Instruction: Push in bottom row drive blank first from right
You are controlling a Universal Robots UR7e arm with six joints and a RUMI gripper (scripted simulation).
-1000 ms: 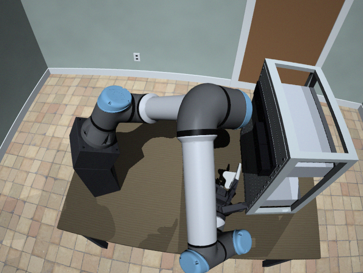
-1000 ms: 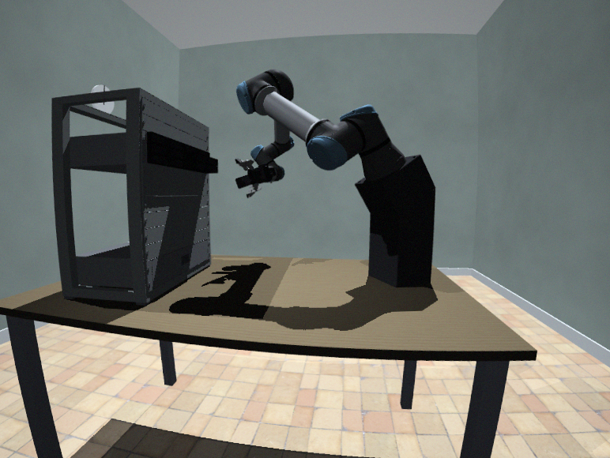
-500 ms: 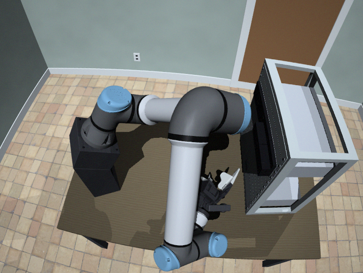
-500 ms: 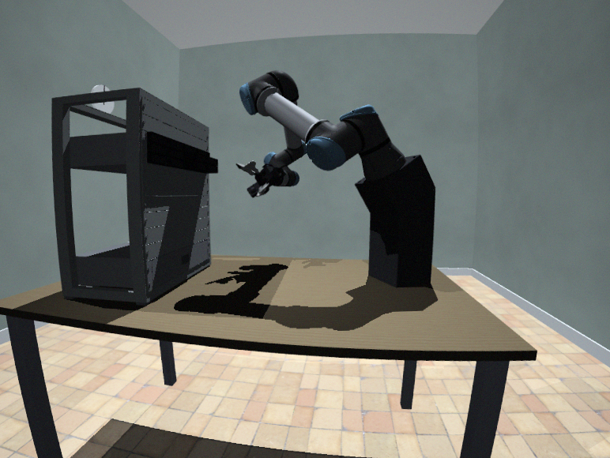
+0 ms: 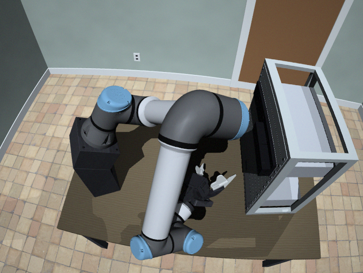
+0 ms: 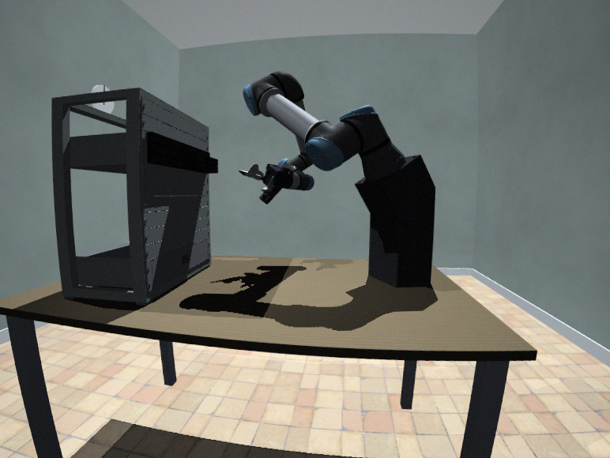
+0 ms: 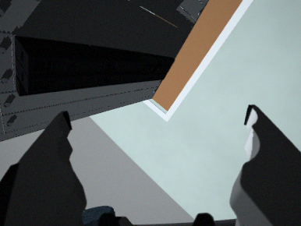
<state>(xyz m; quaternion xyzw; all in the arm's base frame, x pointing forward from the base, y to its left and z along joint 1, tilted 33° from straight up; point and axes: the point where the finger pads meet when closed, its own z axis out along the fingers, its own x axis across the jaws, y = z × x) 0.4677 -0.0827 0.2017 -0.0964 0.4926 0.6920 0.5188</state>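
top view looks down on the worktop (image 5: pixel 234 234); exterior view stands low beside it; both share the rack (image 5: pixel 293 152). wrist view tilts upward past pincer (image 7: pixel 156 121).

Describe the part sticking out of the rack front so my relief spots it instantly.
Find the tall open-framed rack at the table end opposite the arm's pedestal. High on its face toward the open gripper, a black band juts out; the rest of that face lies flat.
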